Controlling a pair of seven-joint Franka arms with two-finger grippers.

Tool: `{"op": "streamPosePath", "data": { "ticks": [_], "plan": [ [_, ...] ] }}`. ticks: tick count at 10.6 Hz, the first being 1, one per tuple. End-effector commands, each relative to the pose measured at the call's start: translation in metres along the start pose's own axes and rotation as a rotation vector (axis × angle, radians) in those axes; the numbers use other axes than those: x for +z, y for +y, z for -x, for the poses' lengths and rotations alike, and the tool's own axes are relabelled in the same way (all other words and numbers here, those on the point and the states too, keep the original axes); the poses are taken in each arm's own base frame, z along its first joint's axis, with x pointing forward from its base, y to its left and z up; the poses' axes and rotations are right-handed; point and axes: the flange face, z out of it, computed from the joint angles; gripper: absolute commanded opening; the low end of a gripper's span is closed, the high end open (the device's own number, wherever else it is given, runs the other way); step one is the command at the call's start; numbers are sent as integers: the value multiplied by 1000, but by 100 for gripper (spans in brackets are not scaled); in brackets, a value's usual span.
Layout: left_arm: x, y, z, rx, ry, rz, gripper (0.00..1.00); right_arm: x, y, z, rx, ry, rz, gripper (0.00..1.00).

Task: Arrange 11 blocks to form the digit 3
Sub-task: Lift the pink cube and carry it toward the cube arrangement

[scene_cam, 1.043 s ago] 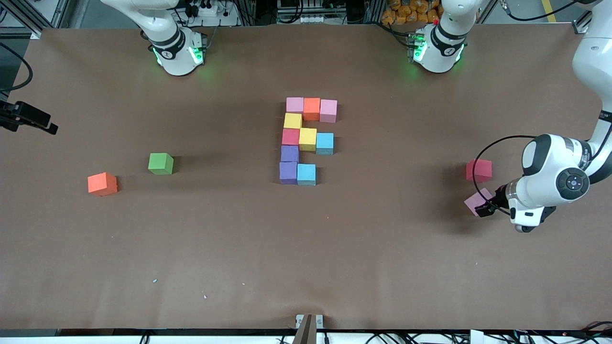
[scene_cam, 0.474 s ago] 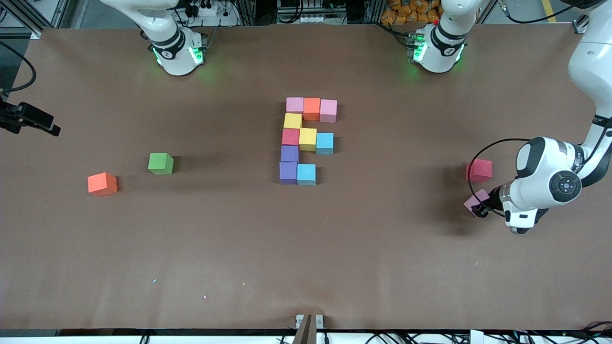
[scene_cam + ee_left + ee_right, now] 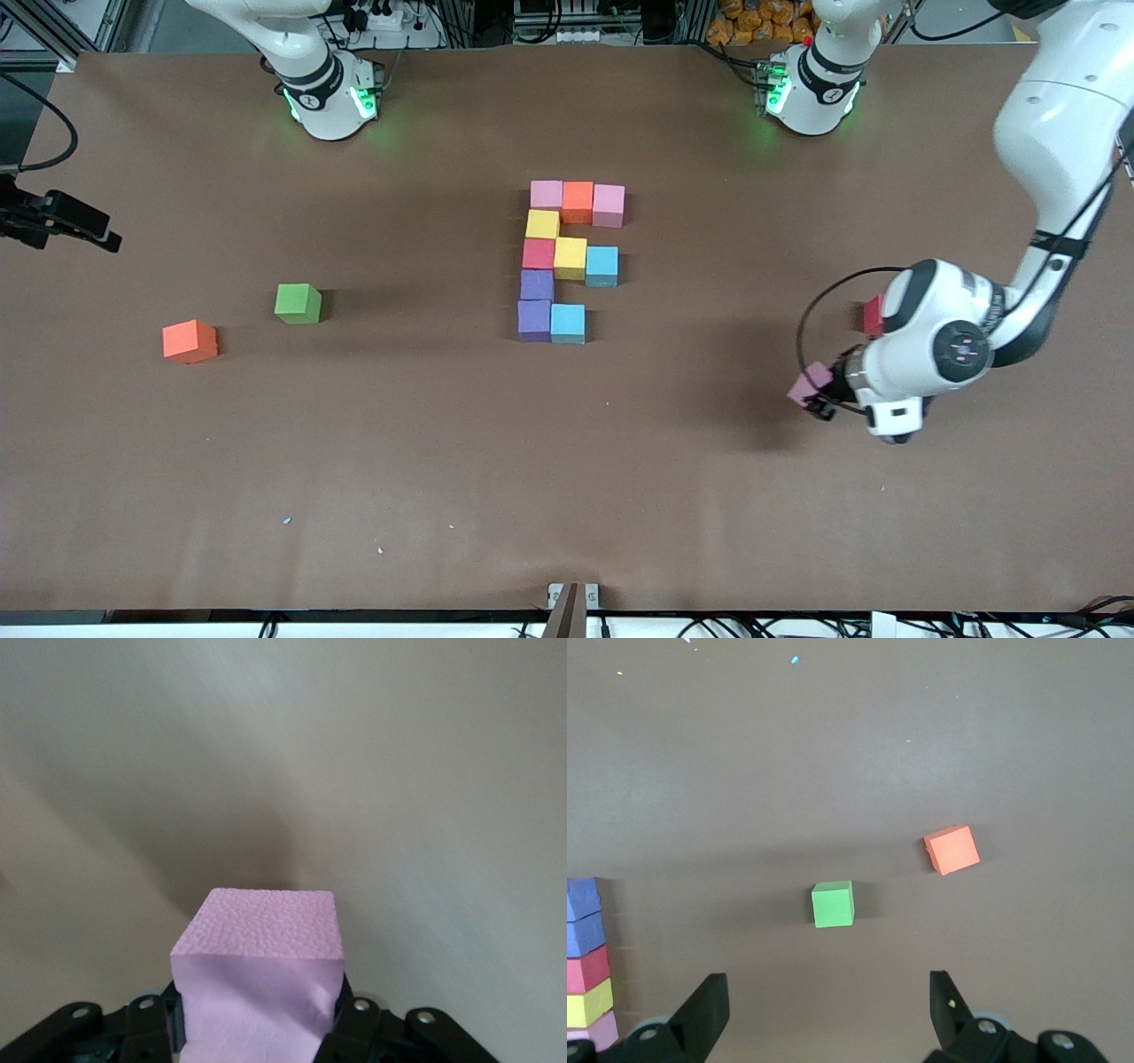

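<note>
Left gripper (image 3: 820,398) is clamped on a matte pink cube (image 3: 259,979) (pebbly foam texture) above bare table; right gripper (image 3: 828,1010) waits, wide open.

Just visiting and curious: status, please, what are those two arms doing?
Left gripper shut on pink block, over bare table. Right gripper open, waiting. Ten blocks already grouped mid-table. Nothing in the way.

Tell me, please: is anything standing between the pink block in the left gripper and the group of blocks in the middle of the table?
Nothing visible does. The left gripper is shut on the pink block, lifted over bare table. Between it and the block group only brown surface shows. The red block lies toward the left arm's end, off that line.
</note>
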Motion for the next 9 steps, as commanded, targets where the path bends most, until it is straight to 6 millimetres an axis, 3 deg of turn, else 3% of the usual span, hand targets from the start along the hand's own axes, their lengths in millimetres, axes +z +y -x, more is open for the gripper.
{"op": "streamPosePath", "data": {
  "ticks": [1,6,9],
  "plan": [
    [-12,27,55,-120,-17,-15,0,-3,-5,4,3,3,10,100],
    [-7,50,134,-357,-10,-25,0,-2,-14,5,-15,-5,11,100],
    [9,64,191,-474,-25,-24,0,0,-13,4,-12,-8,11,100]
  ]
}}
